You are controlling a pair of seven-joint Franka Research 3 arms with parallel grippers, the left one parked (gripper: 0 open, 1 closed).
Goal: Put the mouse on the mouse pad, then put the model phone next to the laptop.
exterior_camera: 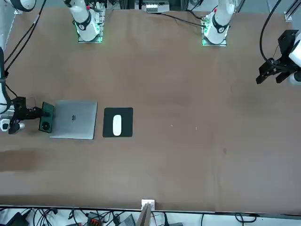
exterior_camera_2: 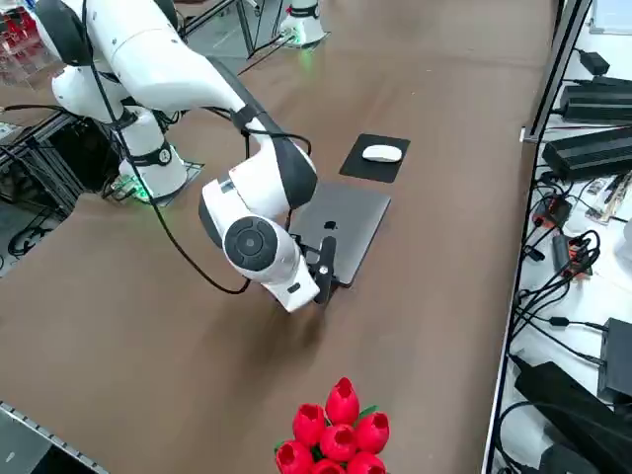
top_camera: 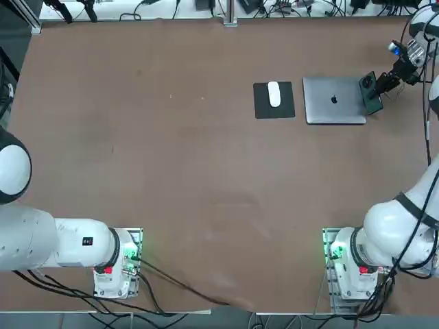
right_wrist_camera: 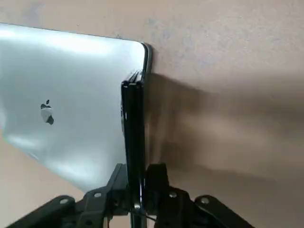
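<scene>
Model phone (right_wrist_camera: 133, 137) clamped on edge in the right gripper (right_wrist_camera: 137, 183).
Laptop (right_wrist_camera: 71, 95) lies just beside the fingers, so the phone can land alongside it.

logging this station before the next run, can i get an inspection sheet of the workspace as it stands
surface: brown table, bare over most of its area
mouse: lies on the mouse pad
model phone: held on edge at the laptop side, not yet laid flat
clutter: red tulips at the table's near edge in the right side view
right gripper: fingers shut on the phone's end
cables: bundles along the table's edges, none across the work area
surroundings: black equipment beside the table
</scene>
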